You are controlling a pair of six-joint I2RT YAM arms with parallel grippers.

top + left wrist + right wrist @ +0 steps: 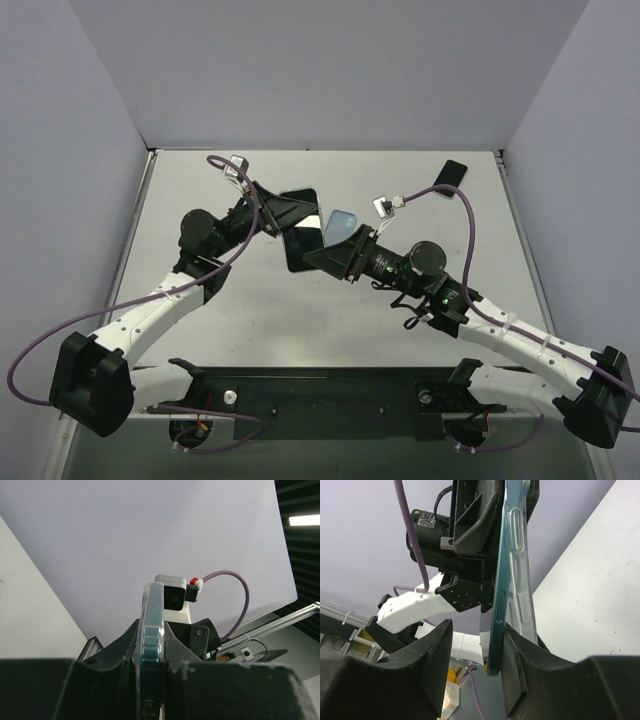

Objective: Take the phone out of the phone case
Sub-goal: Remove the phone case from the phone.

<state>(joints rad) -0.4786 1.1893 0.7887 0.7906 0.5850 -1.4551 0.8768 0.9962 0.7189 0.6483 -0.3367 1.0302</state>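
The left gripper (151,655) is squeezed shut on the flat dark phone with a teal edge (496,605) and holds it up over the grey table (300,320). The see-through plastic phone case (522,570) is on the phone but pulls away at one end. The right gripper (477,670) is partly open. That end of the phone sits between its fingers, against one.

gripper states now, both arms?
Left gripper: shut on the phone case.
Right gripper: open, straddling the phone, gap beside one finger.
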